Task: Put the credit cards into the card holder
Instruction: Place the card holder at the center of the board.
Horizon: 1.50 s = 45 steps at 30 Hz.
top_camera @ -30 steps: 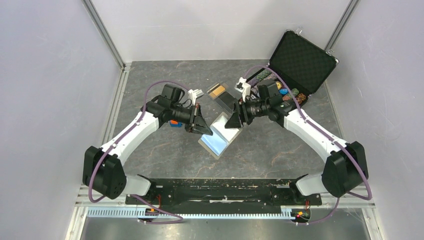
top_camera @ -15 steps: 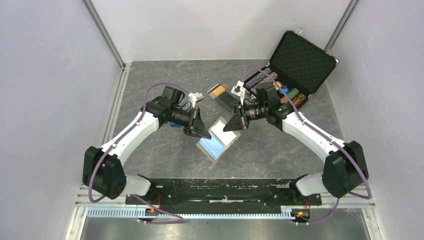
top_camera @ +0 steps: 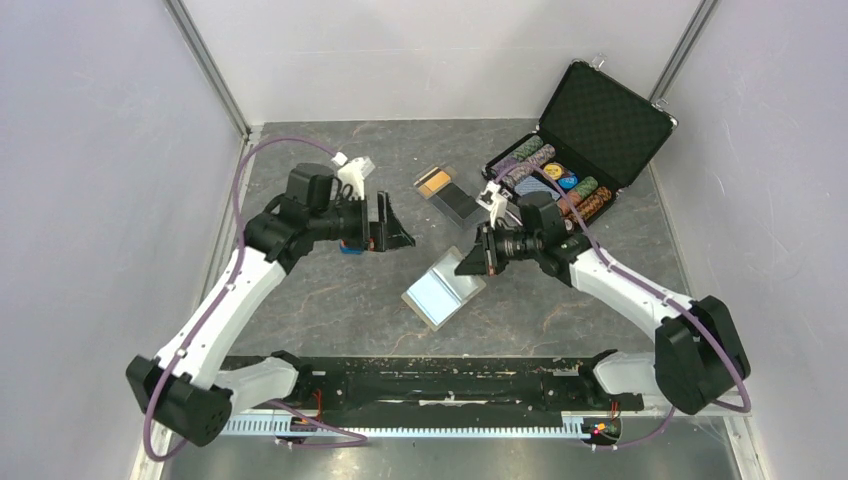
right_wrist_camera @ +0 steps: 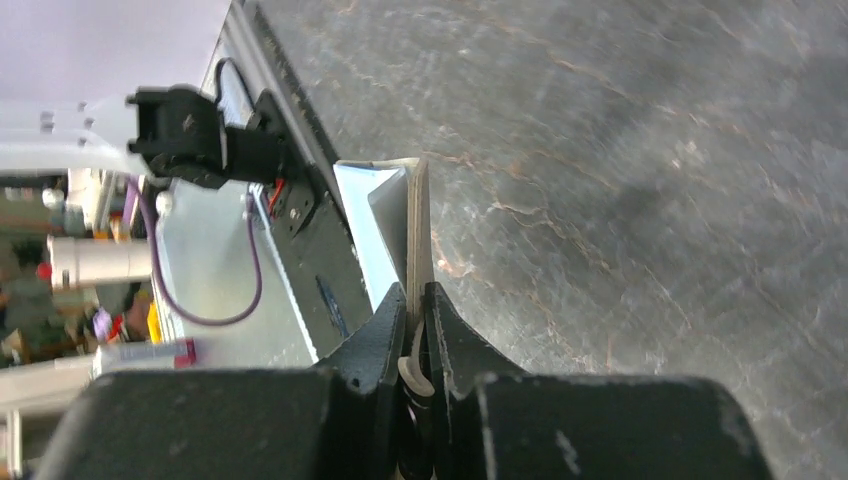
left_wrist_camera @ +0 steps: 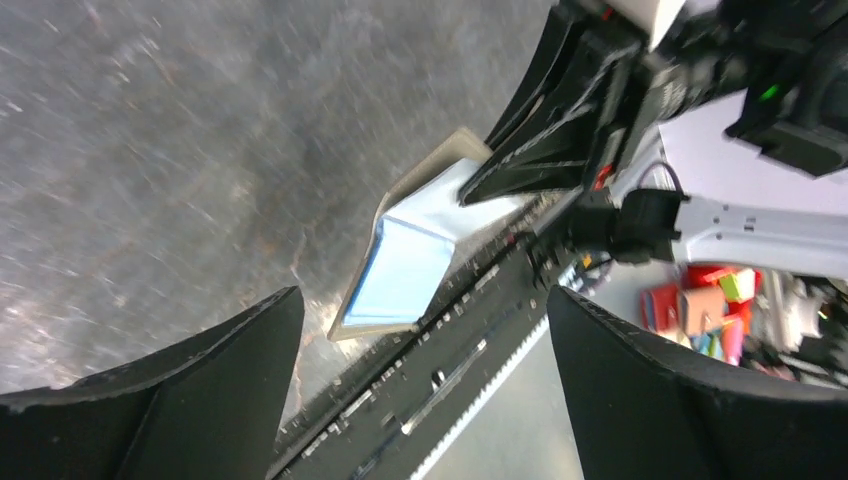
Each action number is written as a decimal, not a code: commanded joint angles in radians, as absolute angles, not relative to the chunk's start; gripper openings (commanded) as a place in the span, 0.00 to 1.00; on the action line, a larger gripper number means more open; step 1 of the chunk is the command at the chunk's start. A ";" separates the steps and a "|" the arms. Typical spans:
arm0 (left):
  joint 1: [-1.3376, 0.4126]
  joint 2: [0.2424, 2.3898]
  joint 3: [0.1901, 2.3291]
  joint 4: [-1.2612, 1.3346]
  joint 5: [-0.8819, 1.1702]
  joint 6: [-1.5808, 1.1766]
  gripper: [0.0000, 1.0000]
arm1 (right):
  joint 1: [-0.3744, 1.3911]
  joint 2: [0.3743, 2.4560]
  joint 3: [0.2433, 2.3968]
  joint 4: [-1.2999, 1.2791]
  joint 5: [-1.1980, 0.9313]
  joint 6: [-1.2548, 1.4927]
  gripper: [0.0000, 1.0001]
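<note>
right jaws pinch holder [top_camera: 443, 290] edge, left jaws wide

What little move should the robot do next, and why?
Probably reach the left gripper toward the orange-tan card at the back. That gripper is open and empty, while the right gripper is shut on one edge of the card holder, whose pale blue inside is showing. Neither gripper has a card yet.

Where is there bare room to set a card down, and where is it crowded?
Bare: the table between the card holder and the arm bases, and near the right wall. Crowded: around the clear tray and chip case.
</note>
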<state>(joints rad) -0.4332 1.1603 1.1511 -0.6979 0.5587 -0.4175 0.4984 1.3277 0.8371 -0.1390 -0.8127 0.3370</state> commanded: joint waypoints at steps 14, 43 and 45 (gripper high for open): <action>-0.433 1.079 1.121 -0.582 0.552 -0.444 1.00 | 0.382 1.029 0.209 0.347 -0.335 0.857 0.00; -0.433 1.144 1.009 -0.551 0.608 -0.552 0.99 | 0.469 1.075 0.740 -0.338 -0.227 0.368 0.63; -0.436 1.159 0.998 -0.546 0.634 -0.554 0.96 | 0.523 1.120 0.756 -0.315 -0.277 0.352 0.54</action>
